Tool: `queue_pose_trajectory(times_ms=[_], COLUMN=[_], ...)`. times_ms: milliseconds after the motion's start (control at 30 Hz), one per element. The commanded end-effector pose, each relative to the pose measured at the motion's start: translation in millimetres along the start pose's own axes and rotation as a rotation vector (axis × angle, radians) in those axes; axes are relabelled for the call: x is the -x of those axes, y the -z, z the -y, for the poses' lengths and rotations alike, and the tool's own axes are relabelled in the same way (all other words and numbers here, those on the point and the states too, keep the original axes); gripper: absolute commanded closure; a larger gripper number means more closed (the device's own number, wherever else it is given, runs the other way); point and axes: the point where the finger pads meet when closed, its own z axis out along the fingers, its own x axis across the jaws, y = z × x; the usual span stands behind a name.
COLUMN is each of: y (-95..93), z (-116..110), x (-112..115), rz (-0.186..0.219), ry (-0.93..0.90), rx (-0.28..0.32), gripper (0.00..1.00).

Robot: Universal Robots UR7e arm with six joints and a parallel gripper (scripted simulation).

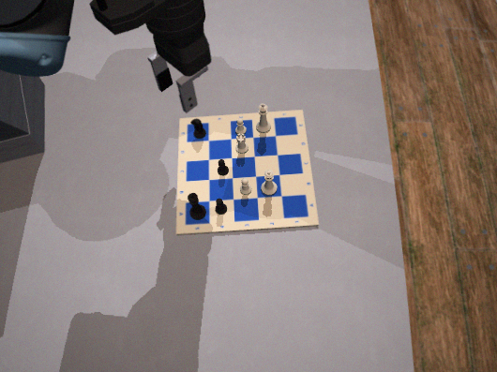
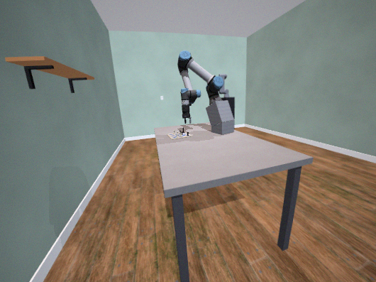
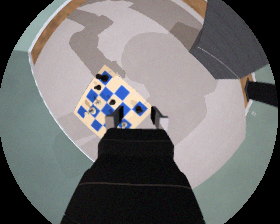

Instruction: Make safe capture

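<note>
A small blue and cream chessboard (image 1: 245,170) lies on the grey table. On it stand several black pieces: one at the far left corner (image 1: 198,127), a pawn in the middle (image 1: 222,167), a taller piece at the near left corner (image 1: 196,206) and a pawn beside it (image 1: 220,205). White pieces stand to the right: a tall king (image 1: 263,118), two pieces at the far middle (image 1: 240,126) (image 1: 241,143), a pawn (image 1: 245,186) and a larger piece (image 1: 268,183). My gripper (image 1: 175,86) hangs open and empty above the table, beyond the board's far left corner. The wrist view shows the board (image 3: 113,106) ahead of the fingers.
The table's right edge (image 1: 389,162) drops to a wooden floor. The arm's grey base block (image 2: 220,116) stands on the table to the left of the board. The arm's blue-capped joint (image 1: 28,50) fills the top left.
</note>
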Motion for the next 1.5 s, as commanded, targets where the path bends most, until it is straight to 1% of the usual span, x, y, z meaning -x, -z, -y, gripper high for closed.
queue_pose_trajectory(times_ms=[0, 300, 367, 633, 867, 933, 1233, 1467], y=[-2.8, -8.1, -8.1, -12.3, -15.3, -15.3, -18.4, -19.9], z=[0, -3, -3, -7, -12, -12, -17, -20], x=[2, 5, 5, 5, 4, 4, 1, -1], rz=[0.001, 0.004, 0.004, 0.007, 0.009, 0.009, 0.011, 0.012], ry=[0.230, 0.628, 0.628, 0.957, 1.210, 1.210, 1.471, 1.599], rx=[0.015, 0.015, 0.015, 0.014, 0.014, 0.014, 0.013, 0.012], gripper=[0.00, 0.00, 0.00, 0.00, 0.00, 0.00, 0.00, 0.00])
